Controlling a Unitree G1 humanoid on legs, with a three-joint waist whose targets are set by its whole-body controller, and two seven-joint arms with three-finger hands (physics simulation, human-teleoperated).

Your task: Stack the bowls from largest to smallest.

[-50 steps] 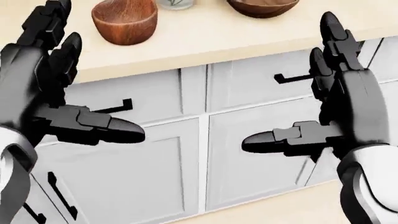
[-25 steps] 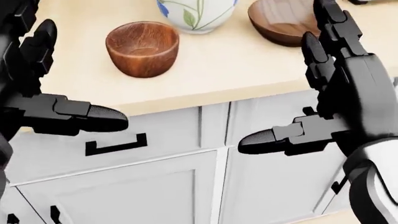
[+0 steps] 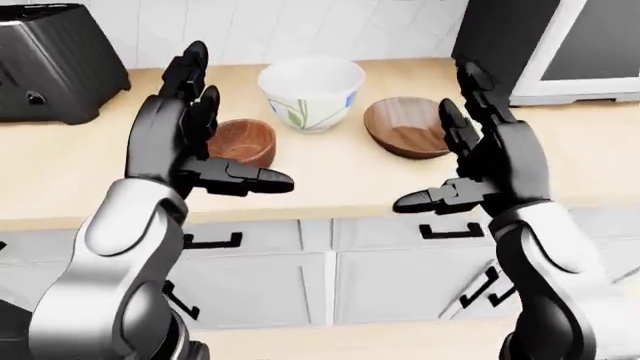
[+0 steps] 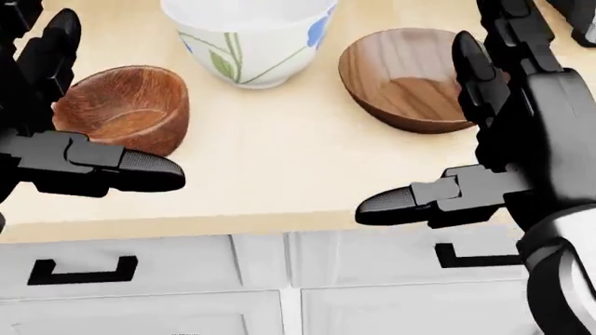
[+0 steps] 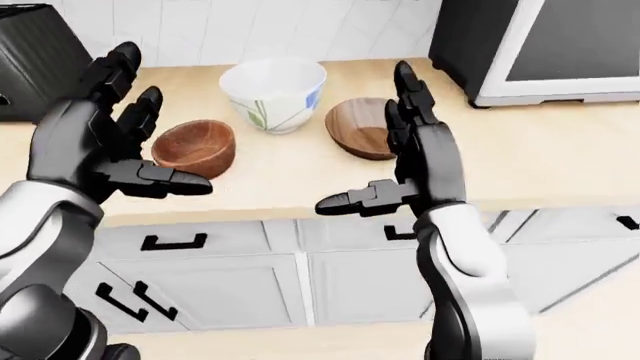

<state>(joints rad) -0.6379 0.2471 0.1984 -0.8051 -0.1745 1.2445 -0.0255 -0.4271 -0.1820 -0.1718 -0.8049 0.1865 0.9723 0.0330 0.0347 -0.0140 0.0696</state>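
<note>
I am looking over the pale wooden counter (image 3: 330, 176): white floral ceramic bowl (image 3: 311, 91) topmost, dark wooden bowl (image 4: 410, 78) right, small reddish wooden bowl (image 4: 126, 106) left. Left hand (image 3: 185, 139) and right hand (image 3: 490, 154) are hovering spread, empty; I'm judging a centred approach best.

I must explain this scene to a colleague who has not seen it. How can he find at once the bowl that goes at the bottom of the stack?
Find the beige counter between the black toaster and the dark appliance. Three bowls stand there in a loose row, and the white bowl is the middle one, nearest the wall. Only it is white with a painted plant pattern, and it is bigger than the two wooden bowls beside it.
</note>
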